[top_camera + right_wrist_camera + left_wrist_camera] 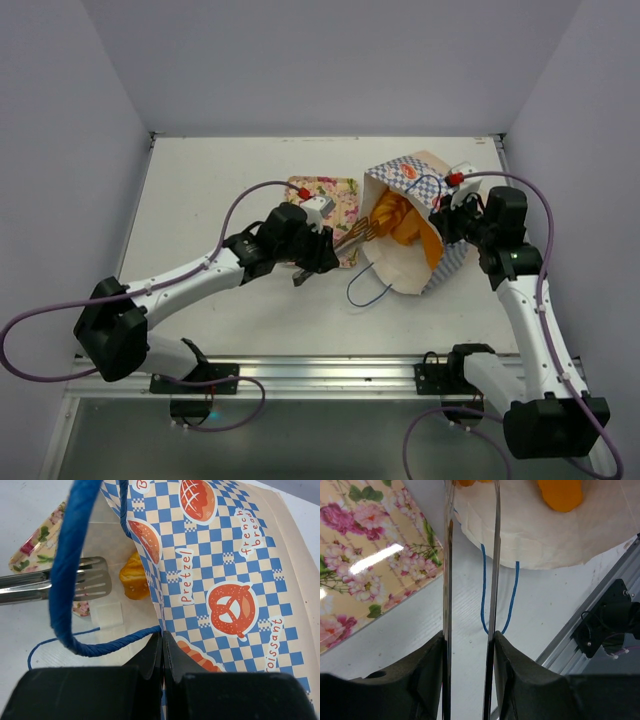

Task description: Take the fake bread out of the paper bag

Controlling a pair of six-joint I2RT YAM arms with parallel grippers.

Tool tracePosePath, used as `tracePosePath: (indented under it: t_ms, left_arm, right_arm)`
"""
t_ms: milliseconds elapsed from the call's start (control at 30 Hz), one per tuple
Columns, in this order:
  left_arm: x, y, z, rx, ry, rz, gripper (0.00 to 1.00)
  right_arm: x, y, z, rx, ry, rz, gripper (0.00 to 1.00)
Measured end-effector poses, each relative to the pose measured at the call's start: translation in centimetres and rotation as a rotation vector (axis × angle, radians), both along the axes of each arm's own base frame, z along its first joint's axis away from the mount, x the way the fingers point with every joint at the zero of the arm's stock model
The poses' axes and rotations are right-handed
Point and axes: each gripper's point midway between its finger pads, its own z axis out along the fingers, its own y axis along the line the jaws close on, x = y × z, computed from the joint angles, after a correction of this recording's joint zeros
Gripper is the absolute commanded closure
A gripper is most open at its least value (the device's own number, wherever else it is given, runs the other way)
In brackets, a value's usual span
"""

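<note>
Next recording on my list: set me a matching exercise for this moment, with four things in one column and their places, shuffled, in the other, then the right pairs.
Things
1. tongs
2. paper bag
3. fake bread
4. flowered tray

Places
A. inside the bag's open mouth
B. flat on the table, left of the bag
C. gripped by the left end effector
D. rim pinched by the right end effector

Pairs: 1-C, 2-D, 3-A, 4-B

White table [200, 200]: floral tray [335, 198], paper bag [408, 268].
</note>
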Motion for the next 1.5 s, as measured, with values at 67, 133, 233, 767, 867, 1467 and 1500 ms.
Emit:
tracePosePath:
  t_ms: [67,133,233,767,867,1467,1500]
  left_arm:
    - [0.2,0.0,-0.2,0.003,0.004,0.015,0.54]
    - [0.3,-0.1,-0.2,0.002,0.002,0.028,0.53]
    - [0.7,-0.1,-0.1,-0.004,-0.005,0.05,0.53]
    - [2.2,-1.2,-1.8,0.013,0.033,0.117,0.51]
    - [2.4,-1.4,-1.8,0.013,0.035,0.12,0.51]
    - [3.8,-3.0,-2.4,0.011,0.06,0.136,0.5]
    - [3.9,-3.1,-2.5,0.011,0.06,0.136,0.5]
  right_arm:
    - [0.0,0.1,-0.2,0.006,0.002,0.002,1.0]
    - [-0.1,0.2,-0.5,0.012,0.006,0.005,1.0]
    - [-0.3,0.5,-0.9,0.025,0.017,0.017,1.0]
    - [-0.4,0.9,-0.6,0.043,-0.001,0.032,1.0]
    - [-0.4,0.9,-0.6,0.044,-0.003,0.034,1.0]
    - [-0.6,1.0,-0.7,0.046,-0.007,0.038,1.0]
    - [-0.6,1.0,-0.7,0.046,-0.009,0.038,1.0]
